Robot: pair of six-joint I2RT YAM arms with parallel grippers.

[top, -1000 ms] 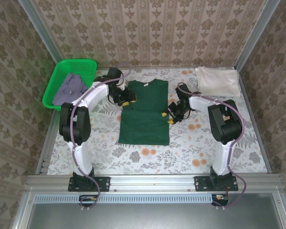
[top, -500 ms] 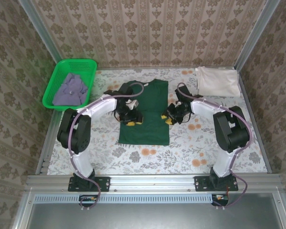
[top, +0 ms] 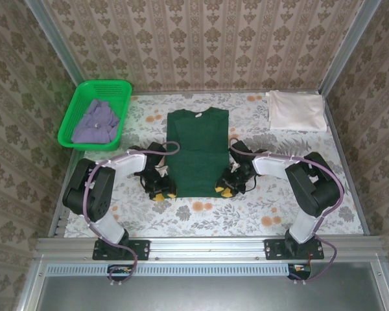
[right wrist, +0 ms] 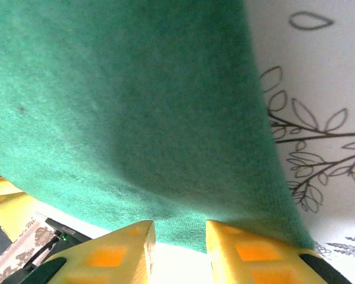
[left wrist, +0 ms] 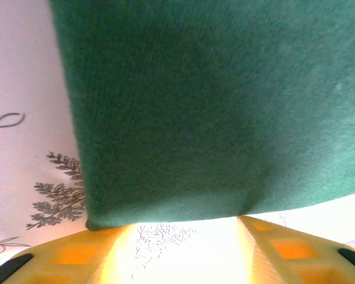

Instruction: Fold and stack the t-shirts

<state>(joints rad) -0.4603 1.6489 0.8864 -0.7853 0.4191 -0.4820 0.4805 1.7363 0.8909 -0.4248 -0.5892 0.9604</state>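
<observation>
The dark green t-shirt (top: 197,152) lies flat in the middle of the table as a narrow rectangle, collar at the far end. My left gripper (top: 159,194) sits low at its near left corner. In the left wrist view this gripper (left wrist: 180,228) is open, its yellow fingers (left wrist: 77,254) wide apart, and the green hem (left wrist: 183,204) runs just past the tips. My right gripper (top: 225,190) is at the near right corner. The right wrist view shows that gripper (right wrist: 178,228) open more narrowly, the hem edge (right wrist: 180,234) lying between its tips. A cream-white t-shirt (top: 297,110) lies folded at the back right. A greyish-lavender t-shirt (top: 97,121) is bunched in the basket.
A bright green plastic basket (top: 84,96) stands at the back left corner. Flowered tablecloth (top: 259,207) covers the table, with bare room in front of the green shirt and on both sides. Metal frame posts and patterned walls close in the table.
Both grippers have slid along the green shirt's sides toward the near edge, from its upper part to its bottom corners. The right gripper's fingers have drawn closer together.
</observation>
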